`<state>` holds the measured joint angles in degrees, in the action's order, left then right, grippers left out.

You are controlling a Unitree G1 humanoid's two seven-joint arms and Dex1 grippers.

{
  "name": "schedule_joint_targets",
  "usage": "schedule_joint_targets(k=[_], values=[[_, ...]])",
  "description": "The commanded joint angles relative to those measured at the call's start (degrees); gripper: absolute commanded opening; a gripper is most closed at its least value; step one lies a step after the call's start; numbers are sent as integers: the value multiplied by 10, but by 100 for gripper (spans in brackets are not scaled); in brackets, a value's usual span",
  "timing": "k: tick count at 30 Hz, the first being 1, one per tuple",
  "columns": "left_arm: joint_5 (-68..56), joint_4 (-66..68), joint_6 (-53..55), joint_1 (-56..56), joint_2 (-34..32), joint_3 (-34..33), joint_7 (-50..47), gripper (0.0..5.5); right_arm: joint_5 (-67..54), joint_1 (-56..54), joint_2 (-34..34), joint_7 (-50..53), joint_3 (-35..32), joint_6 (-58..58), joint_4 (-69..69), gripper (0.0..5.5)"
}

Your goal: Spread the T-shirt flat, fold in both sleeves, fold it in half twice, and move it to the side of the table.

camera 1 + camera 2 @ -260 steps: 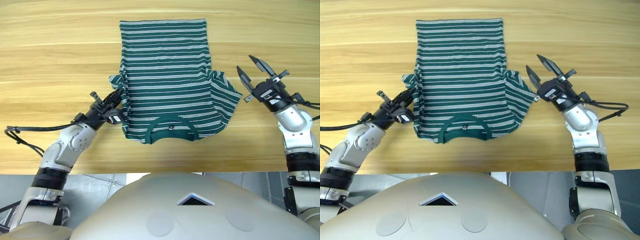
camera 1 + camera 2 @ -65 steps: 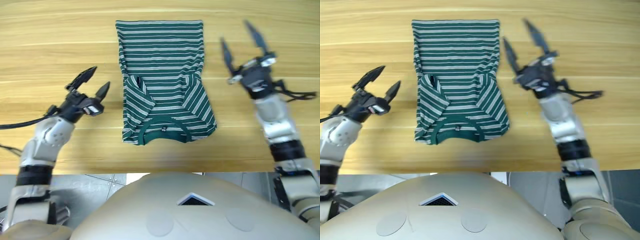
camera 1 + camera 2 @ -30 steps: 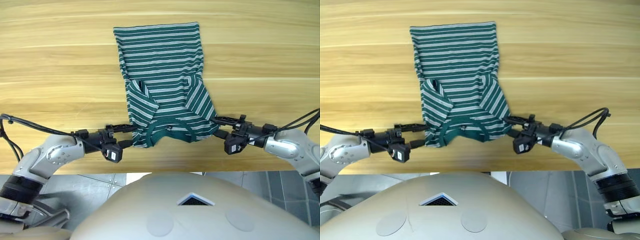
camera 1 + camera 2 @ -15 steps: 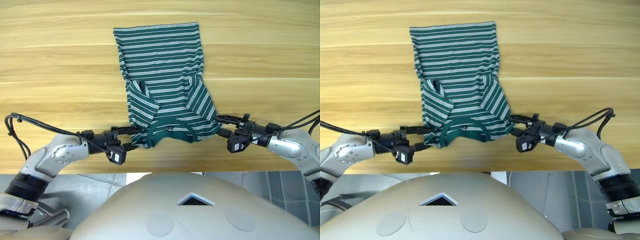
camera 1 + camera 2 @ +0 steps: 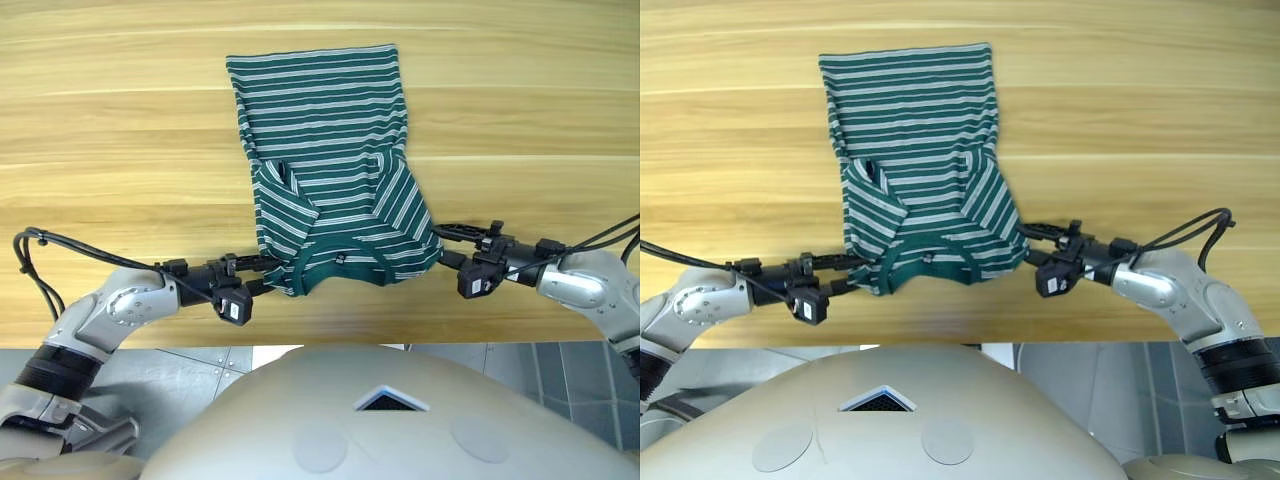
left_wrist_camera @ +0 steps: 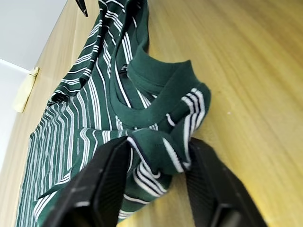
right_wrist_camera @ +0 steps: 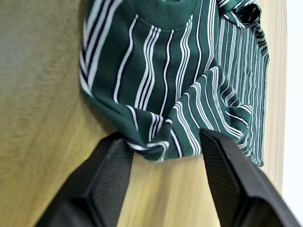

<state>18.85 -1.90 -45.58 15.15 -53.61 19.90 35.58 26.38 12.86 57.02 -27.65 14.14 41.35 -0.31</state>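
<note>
Since the T-shirt (image 5: pixel 325 170) lies on the counter (image 5: pixel 120 120) with sleeves folded in, its near corners are engaged unevenly: bunched fabric is pinched by the left tool (image 5: pixel 272 275), while the right tool (image 5: pixel 438 246) is spread astride its corner. Lifted thus, that corner could be dropped, skewing the fold.

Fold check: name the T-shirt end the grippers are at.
The collar end, nearest the robot: left gripper and right gripper flank it. The hem end lies beyond.
</note>
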Motion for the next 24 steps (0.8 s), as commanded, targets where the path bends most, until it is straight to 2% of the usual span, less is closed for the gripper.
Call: schedule_joint_targets(k=[1,8,13,16,20,24], values=[[27,17,7,3,-3,12,16,135,34,0,-10,-25,31,-9,28,218],[29,13,9,-2,4,10,12,16,33,-12,-18,-25,51,-8,37,77],[32,19,12,-1,6,1,2,6,29,-14,-22,-21,56,-8,40,0],[27,45,16,-1,7,-29,-26,5,17,3,-26,-9,46,-16,26,0],[14,61,6,4,20,-29,-36,5,-15,46,-36,24,14,-15,-14,0],[0,33,9,52,19,-49,-55,5,-66,126,-26,32,-32,-21,-66,0]])
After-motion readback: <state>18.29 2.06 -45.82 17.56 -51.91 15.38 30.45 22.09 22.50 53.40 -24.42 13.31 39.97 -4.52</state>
